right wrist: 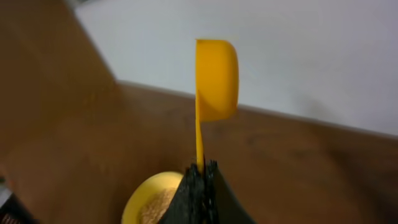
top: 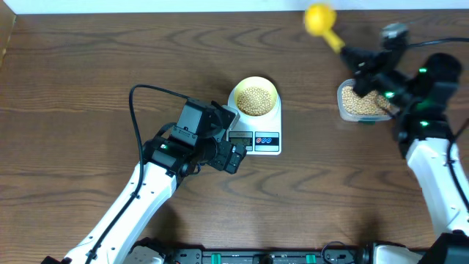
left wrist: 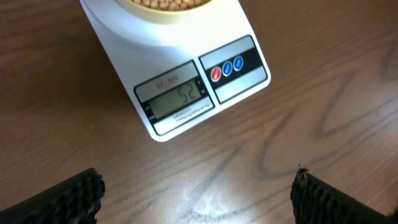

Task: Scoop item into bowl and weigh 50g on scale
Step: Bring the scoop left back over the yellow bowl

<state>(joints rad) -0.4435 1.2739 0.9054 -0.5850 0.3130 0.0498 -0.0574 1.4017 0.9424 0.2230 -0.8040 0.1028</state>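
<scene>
Nearest the robot, the left gripper [left wrist: 199,196] hangs empty with its jaws spread wide at six o'clock of the scale [left wrist: 186,59]. Its display [left wrist: 177,99] appears to read 52 (a shade over target, so I judge the scooping essentially done, with at most a small trim left). At the scale's twelve o'clock end the bowl [top: 272,88] sits on the platform, well filled with beans [top: 254,100]. Farther off at three o'clock the clear tub [top: 341,110] holds more, and the right gripper [right wrist: 202,171] is clamped tight on the handle of the yellow scoop [right wrist: 216,78], raised at the tub's eleven o'clock.
</scene>
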